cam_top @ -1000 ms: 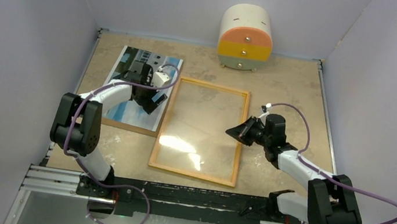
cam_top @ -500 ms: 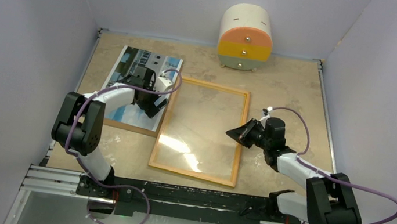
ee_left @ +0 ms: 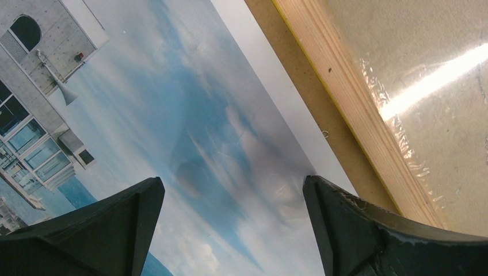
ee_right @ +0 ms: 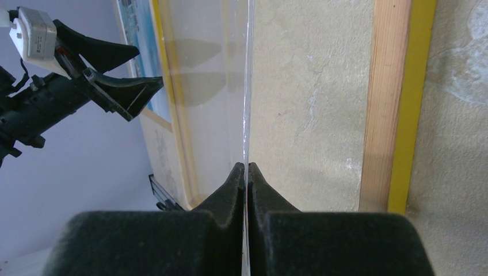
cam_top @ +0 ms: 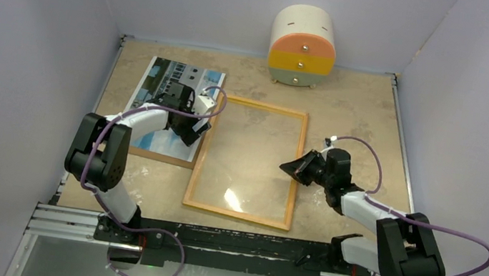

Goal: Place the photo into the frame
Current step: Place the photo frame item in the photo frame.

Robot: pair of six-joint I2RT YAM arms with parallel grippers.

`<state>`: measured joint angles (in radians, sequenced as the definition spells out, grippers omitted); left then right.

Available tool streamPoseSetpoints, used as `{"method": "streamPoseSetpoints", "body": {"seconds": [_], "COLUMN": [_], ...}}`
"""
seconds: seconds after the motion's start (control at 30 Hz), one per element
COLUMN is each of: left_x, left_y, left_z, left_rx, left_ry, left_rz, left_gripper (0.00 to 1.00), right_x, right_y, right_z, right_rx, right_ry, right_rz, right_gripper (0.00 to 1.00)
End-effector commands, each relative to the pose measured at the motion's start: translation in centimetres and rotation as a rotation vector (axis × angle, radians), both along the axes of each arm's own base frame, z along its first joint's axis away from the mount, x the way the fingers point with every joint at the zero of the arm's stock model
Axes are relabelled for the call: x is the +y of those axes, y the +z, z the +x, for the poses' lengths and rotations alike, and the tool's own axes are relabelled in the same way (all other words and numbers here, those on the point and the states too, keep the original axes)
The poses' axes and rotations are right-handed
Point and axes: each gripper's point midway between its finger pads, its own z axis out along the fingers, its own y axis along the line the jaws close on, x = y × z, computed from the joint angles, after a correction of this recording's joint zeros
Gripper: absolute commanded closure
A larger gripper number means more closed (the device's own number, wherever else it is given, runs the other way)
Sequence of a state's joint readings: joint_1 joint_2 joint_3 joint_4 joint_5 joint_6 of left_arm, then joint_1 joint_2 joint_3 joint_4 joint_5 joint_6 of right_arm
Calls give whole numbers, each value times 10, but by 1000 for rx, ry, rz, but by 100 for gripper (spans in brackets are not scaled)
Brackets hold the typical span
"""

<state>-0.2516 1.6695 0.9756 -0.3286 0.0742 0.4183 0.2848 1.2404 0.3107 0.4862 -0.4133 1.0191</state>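
While the frame (cam_top: 238, 214) lies flat at the middle of the table (cam_top: 354, 110), its light wood back faces up and a strip of yellow shows along the outer side of its rails. The photo (cam_top: 171, 73) lies picture side up to the left of the frame. It rests on a brown backing board (cam_top: 152, 155) whose edge shows along the photo's near and right sides. The photo's right border runs close beside the frame's left rail, with a band of board between them. The left gripper (ee_left: 233, 190) hangs low over the sky part of the photo near that right border, with its jaws spread wide and nothing between them; contact with the print cannot be told. The right gripper (ee_right: 246, 167) reaches in over the frame's right rail. Its fingertips are pressed together, and the thin bright edge of the glass pane (cam_top: 247, 153) runs straight in between them, so it appears to pinch the pane. A small rounded drawer cabinet (cam_top: 303, 45) in cream, orange and yellow stands at the far edge of the table, well apart from both arms.
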Motion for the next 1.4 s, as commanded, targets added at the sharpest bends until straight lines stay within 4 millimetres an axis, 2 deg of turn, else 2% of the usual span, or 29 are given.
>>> {"method": "streamPoseSetpoints", "body": {"seconds": [0.0,0.4,0.5,0.7,0.97,1.13,1.37], "left_x": [-6,-10,-13,-21,-26,-27,-24], "left_y": [-1,-6,-8,-12,-14,-12,-11], "left_z": [2,1,-1,-6,-8,-7,-6], "left_rx": [-10,-7,-3,7,14,16,6], "left_ry": [3,-8,-15,-40,-56,-62,-61], "left_rz": [-16,-7,-10,-7,-11,-14,1], "left_gripper": [0,0,0,0,0,0,0], "right_x": [-2,2,5,16,31,33,29], "right_y": [7,11,22,55,78,75,53], "right_z": [8,11,15,17,7,3,8], "right_rx": [-49,-88,-139,-261,-339,-330,-257], "right_ry": [-28,-1,5,45,142,160,130], "right_rz": [10,29,54,162,265,277,205], "right_gripper": [100,100,100,100,100,100,100]}}
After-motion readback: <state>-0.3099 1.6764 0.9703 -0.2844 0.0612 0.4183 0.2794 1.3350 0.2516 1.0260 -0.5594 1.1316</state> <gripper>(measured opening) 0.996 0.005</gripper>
